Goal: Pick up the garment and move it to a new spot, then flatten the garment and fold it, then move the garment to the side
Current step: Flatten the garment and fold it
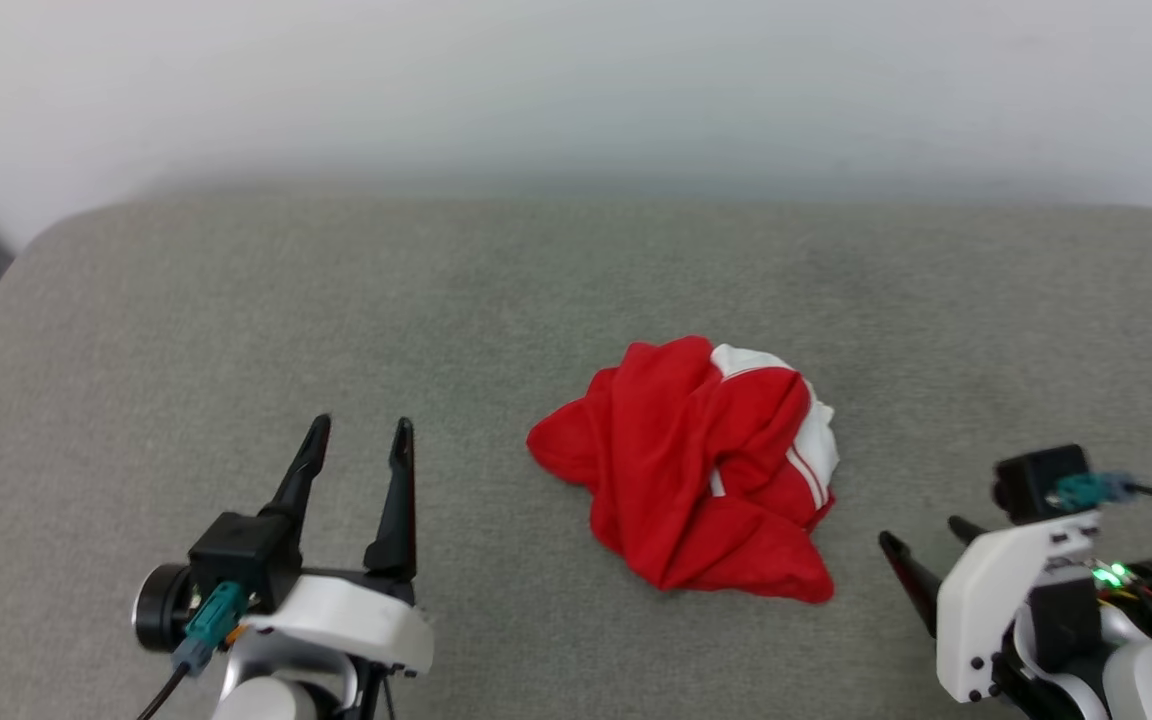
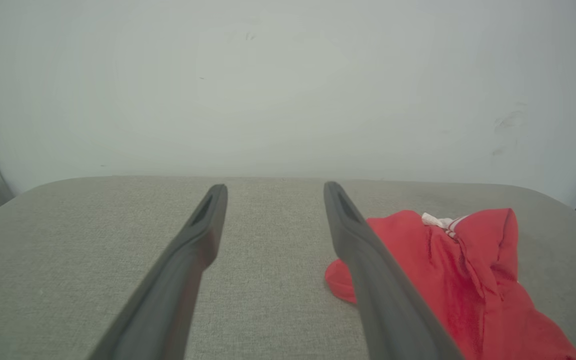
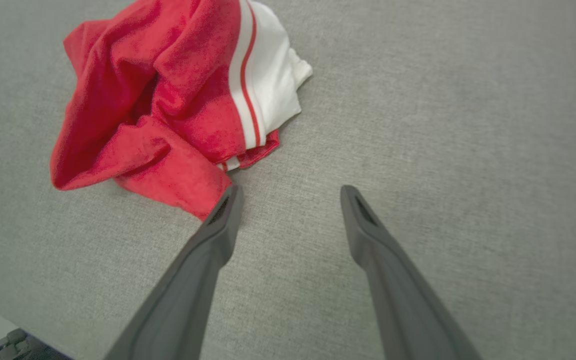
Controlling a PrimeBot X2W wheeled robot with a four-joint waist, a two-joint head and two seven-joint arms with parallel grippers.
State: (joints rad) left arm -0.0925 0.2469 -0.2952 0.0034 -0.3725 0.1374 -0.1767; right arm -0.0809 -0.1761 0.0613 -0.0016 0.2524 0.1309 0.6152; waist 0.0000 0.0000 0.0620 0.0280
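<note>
Both tools sit lowest in the head view, jaws spread wide and holding nothing: the left tool is left of the heap, the right tool at its right.

The garment lies crumpled in a red heap near the middle of the tabletop. A white sleeve with red-striped trim is turned up on its right side, and no lettering shows. In the right wrist view one fingertip of the right tool is just beside the nearest red fold of the garment; I cannot tell whether it touches. The left tool is apart from the cloth, which lies off to one side of its fingers. A pale wall stands behind.

The first pick-up seems to be the step in hand. The right tool is the nearer one. It should close on a raised ridge rather than a flat edge, taking the cloth deep between the fingers so it cannot slip. The lift should be high enough that the hanging cloth does not drag. The new spot needs room all round for flattening.
</note>
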